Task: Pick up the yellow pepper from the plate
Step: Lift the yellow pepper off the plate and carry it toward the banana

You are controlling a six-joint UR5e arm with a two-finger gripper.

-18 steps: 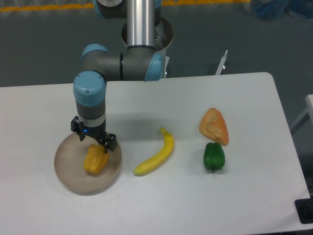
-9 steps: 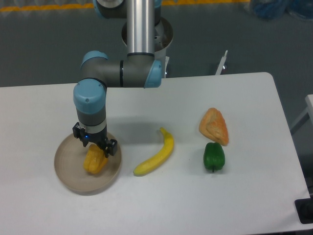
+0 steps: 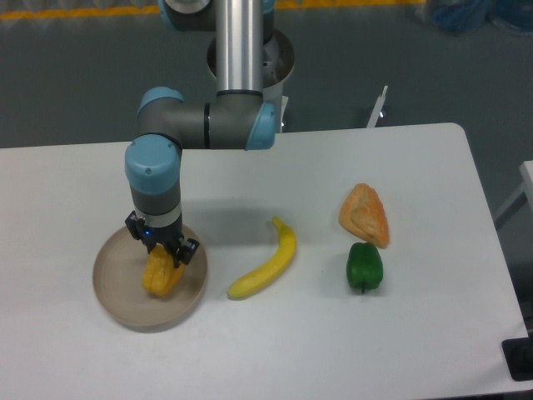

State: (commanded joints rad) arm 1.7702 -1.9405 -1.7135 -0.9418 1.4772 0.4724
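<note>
The yellow pepper (image 3: 161, 278) lies on the round beige plate (image 3: 115, 302) at the front left of the table. My gripper (image 3: 162, 255) points straight down over the pepper's far end. Its two dark fingers stand on either side of the pepper's top, low and close to it. The jaws are closing on the pepper, and the pepper rests on the plate. The gripper body hides the pepper's upper end.
A long yellow banana (image 3: 268, 262) lies just right of the plate. A green pepper (image 3: 365, 267) and a pale orange wrinkled wedge (image 3: 365, 214) lie at the right. The arm's base column stands at the table's back edge.
The gripper has come down a little and drawn closer around the top of the yellow pepper. The pepper and the plate have not moved.
</note>
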